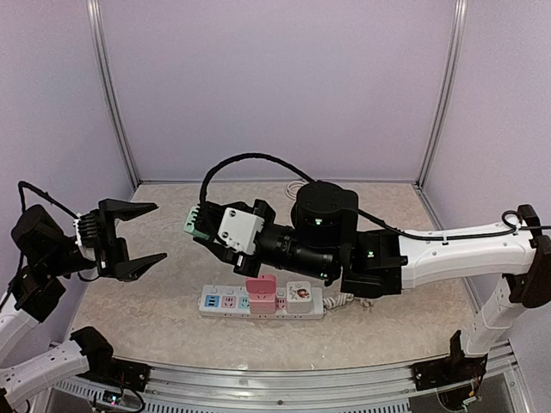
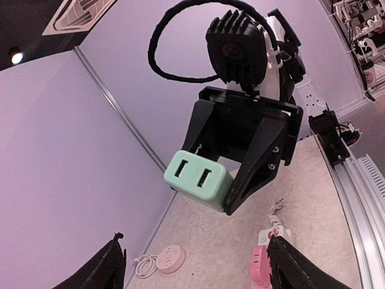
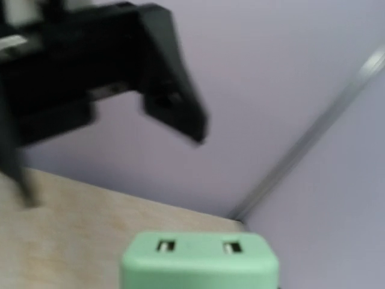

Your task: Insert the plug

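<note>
- Right gripper point(image 1: 203, 225) is out over the middle of the table, jaws closed partway on the green plug point(image 2: 197, 179), clamping its sides. The plug hangs in the air above and to the left of the power strip point(image 1: 215, 303), well apart from it.
- Left gripper point(image 1: 157, 231) faces the plug from the left, jaws spread wide with nothing between them. It is near the plug but not touching.
- The strip lies flat near the front edge. A pink block point(image 1: 261, 292) and a white one point(image 1: 299, 295) already fill its middle, and the blue sockets at the left end look free.
- I can't see the plug's prongs from any view, so I can't tell which way they point.
- Risk: the two grippers are close, and a closing move could knock the plug askew or bump fingers.
- Risk: the grip is on smooth sides, so the plug could twist when pushed down.
- Risk: the strip looks loose, so an off-centre push may slide it, or the plug may foul the pink block.
</note>
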Tool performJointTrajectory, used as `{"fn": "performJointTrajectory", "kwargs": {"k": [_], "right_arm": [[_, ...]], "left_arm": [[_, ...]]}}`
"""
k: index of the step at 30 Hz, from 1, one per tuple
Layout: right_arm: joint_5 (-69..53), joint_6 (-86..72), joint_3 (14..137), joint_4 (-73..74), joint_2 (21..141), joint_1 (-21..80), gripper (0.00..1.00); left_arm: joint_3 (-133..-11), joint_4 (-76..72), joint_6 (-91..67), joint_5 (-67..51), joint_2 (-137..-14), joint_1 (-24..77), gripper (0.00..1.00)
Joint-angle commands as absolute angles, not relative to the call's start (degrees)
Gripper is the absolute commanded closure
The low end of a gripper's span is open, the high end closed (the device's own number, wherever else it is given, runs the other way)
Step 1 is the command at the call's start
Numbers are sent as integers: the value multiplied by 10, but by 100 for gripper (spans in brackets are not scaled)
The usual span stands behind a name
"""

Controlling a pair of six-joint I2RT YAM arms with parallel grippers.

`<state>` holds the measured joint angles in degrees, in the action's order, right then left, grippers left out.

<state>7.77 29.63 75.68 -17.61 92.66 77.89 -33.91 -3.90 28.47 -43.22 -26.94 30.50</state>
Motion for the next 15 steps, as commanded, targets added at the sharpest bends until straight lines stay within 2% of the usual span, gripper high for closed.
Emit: {"fn": "performJointTrajectory", "kwargs": {"k": [1, 5, 8, 15], "right_arm": [[223, 384, 755, -317, 971, 790, 100], [300, 483, 761, -448, 1034, 810, 100], [310, 515, 776, -466, 1064, 818, 100], [302, 505, 784, -462, 1067, 822, 100]], "left_arm": [[-381, 38, 181, -355, -299, 356, 22], [-401, 24, 52, -267, -324, 389, 30], [-419, 11, -16, -227, -341, 399, 38], [-424, 90, -9, -151, -366, 426, 52]]}}
